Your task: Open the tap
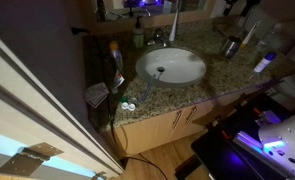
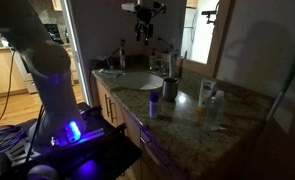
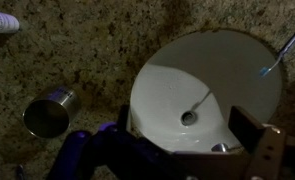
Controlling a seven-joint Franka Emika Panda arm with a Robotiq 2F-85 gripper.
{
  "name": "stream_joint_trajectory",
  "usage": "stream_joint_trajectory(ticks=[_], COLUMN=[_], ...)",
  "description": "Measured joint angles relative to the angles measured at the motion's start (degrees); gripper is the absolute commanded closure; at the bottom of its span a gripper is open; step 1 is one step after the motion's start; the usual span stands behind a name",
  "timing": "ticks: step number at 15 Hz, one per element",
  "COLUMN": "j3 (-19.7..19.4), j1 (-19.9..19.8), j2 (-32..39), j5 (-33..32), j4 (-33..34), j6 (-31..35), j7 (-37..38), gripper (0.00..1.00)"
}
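The small chrome tap [image 1: 159, 39] stands at the back rim of the white oval basin [image 1: 177, 70], against the wall. In an exterior view my gripper [image 2: 143, 36] hangs well above the basin [image 2: 137, 82], pointing down. In the wrist view the gripper [image 3: 192, 150] is open, with its two dark fingers either side of the basin's [image 3: 212, 70] near rim. A small shiny chrome piece [image 3: 220, 147], seemingly the tap's tip, shows between them. The gripper holds nothing.
A green-tinted soap bottle [image 1: 139, 37] stands beside the tap. A metal cup [image 1: 230, 46] [image 3: 49, 112] sits on the granite counter [image 1: 217, 75]. A clear bottle [image 1: 114, 60] stands at the counter's end. Tubes and small bottles [image 2: 207, 95] crowd the other end.
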Motion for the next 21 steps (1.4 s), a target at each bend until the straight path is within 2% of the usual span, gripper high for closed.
stream_joint_trajectory(ticks=[7,10,14,19,21], j3=[0.53,3.24,6.87,6.63,7.08], j1=[0.4,3.19,6.09,5.76,6.07], j2=[1.19,8.65,20.49,19.57,20.38], j5=[0.04,0.85,0.93,0.91,-1.29], j4=[0.14,2.49,10.75,10.4,10.6], j6=[-0.26,0.9,4.36,4.26,5.17], j7=[-0.83,-3.19,-1.83,-1.77,-0.13], gripper=[0.0,0.0,0.0,0.0,0.0])
